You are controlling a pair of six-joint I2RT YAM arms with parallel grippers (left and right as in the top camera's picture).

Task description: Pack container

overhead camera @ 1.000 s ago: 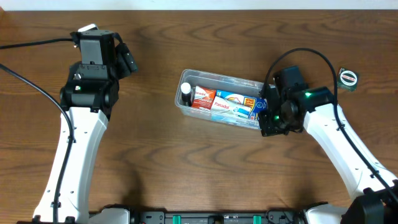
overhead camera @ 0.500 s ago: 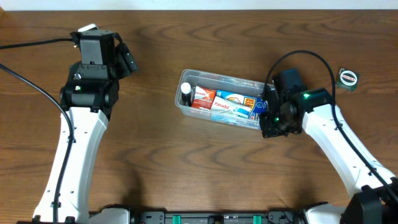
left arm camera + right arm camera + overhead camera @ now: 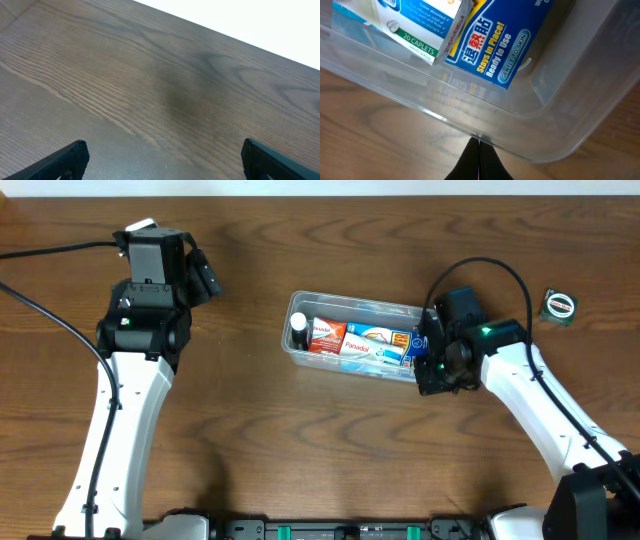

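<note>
The clear plastic container (image 3: 300, 350) lies mid-table and holds a small white bottle (image 3: 299, 330), a red packet (image 3: 326, 337), a white and blue packet (image 3: 372, 343) and a blue box (image 3: 414, 348). My right gripper (image 3: 428, 375) is shut, its tips touching the outside of the container's right end. In the right wrist view the closed fingertips (image 3: 479, 147) meet the clear rim (image 3: 420, 107), with the blue box (image 3: 492, 52) inside. My left gripper (image 3: 205, 280) is far left, open and empty; its fingers (image 3: 160, 160) frame bare wood.
A small round green-rimmed object (image 3: 559, 306) lies at the far right of the table. The black cable of my right arm loops above the container's right end.
My right gripper has pushed the container's right end slightly up and left, so the tub lies straighter. The left arm has not moved.
</note>
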